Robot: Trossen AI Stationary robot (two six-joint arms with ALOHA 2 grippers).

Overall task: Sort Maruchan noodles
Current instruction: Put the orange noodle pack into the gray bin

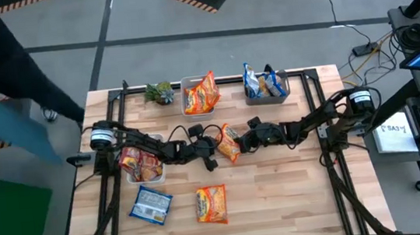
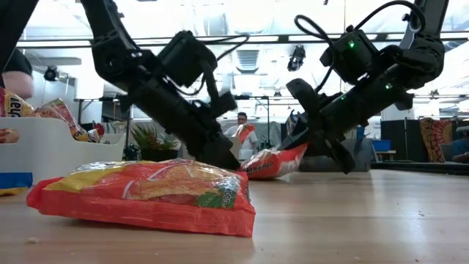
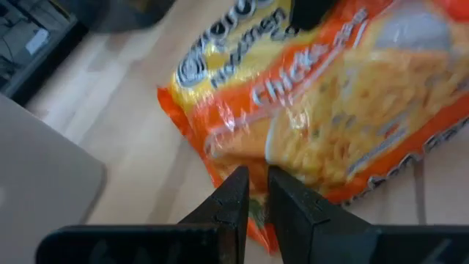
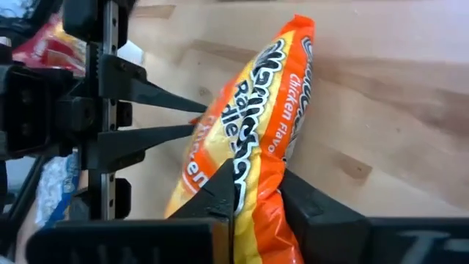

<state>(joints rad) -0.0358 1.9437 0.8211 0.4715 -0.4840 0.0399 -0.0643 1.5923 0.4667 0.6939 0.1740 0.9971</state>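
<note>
Wood tabletop (image 1: 282,204) w/ noodle packets (image 1: 211,204); lab bkgd.

Bright even overhead light, backlit low view, blurred left wrist view

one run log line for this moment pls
stage: handover mid-table | right hand: shut on orange packet | left hand: pinching same packet's other end | white bins: partly filled
</note>
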